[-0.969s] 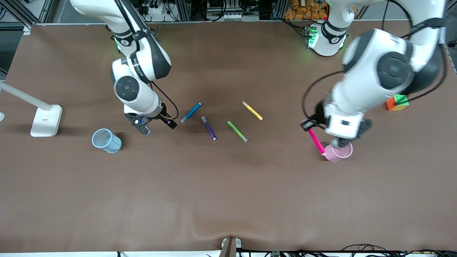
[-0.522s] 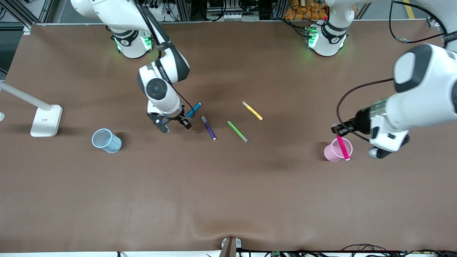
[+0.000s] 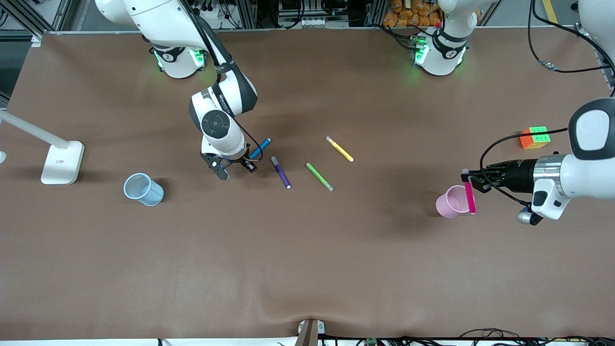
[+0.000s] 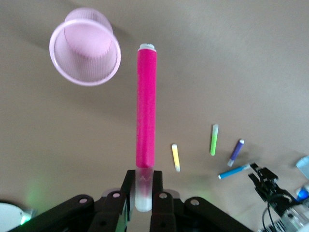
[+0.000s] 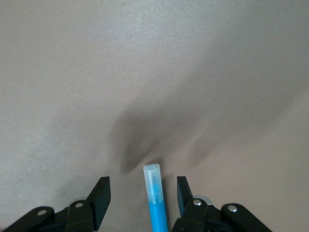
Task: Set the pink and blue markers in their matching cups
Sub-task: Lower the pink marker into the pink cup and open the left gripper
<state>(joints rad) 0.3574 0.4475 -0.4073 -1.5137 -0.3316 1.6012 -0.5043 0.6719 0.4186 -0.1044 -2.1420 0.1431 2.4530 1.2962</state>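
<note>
My left gripper [image 3: 468, 179] is shut on the pale end of the pink marker [image 3: 470, 198] and holds it in the air, close beside the rim of the pink cup [image 3: 450, 202] on the side toward the left arm's end of the table. In the left wrist view the pink marker [image 4: 146, 111] points past the pink cup [image 4: 86, 53], not into it. My right gripper [image 3: 235, 167] is open and low over the blue marker [image 3: 260, 148]. In the right wrist view the blue marker's grey end [image 5: 153, 183] lies between the open fingers. The blue cup [image 3: 143, 189] stands toward the right arm's end.
A dark purple marker [image 3: 281, 172], a green marker [image 3: 320, 177] and a yellow marker [image 3: 339, 149] lie mid-table beside the blue one. A coloured cube [image 3: 535, 137] sits near the left arm's end. A white lamp base [image 3: 61, 162] stands at the right arm's end.
The left arm swung toward its own end of the table, carrying the pink marker across the pink cup. The right gripper came down over the blue marker.
</note>
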